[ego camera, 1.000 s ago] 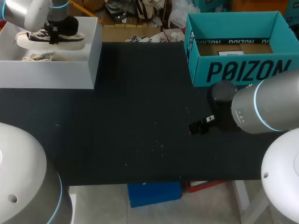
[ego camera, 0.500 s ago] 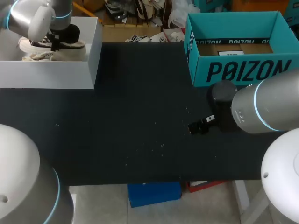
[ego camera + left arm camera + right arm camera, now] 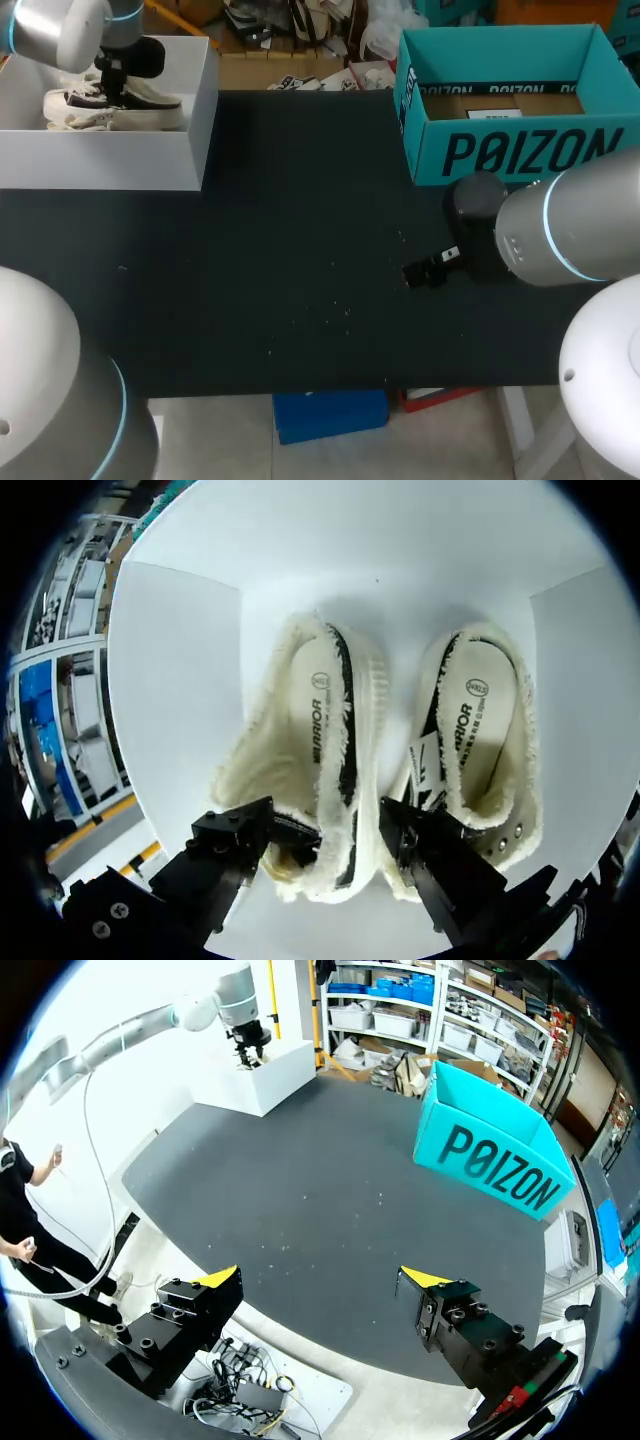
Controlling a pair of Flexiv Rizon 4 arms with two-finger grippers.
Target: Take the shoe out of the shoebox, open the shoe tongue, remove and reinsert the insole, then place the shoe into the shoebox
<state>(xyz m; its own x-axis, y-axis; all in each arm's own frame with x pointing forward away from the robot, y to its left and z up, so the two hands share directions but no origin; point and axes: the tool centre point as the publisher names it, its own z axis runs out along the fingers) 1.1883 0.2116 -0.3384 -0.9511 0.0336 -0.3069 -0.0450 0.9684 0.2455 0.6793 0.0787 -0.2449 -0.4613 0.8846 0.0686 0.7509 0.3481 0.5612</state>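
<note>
Head view: the white box [image 3: 100, 160] sits at 10 o'clock on the table [image 3: 300, 260], and the left jaws are down on the shoe [image 3: 155, 100] inside it.
Left wrist view: those jaws are opening to release the shoe [image 3: 325, 740], with its mate [image 3: 480, 730] touching alongside.
Right wrist view: the right jaws are apart, holding nothing, above the table [image 3: 330, 1200].

Black, matte table [image 3: 300, 250], lightly flecked with pale specks near its middle.

Robot manipulation lab or workshop. Evidence: two industrial arms, left arm [image 3: 55, 25] and right arm [image 3: 570, 230], stationed at black work table [image 3: 300, 260]; white shoebox [image 3: 100, 160] and teal shoebox [image 3: 500, 150] at table's far corners.
</note>
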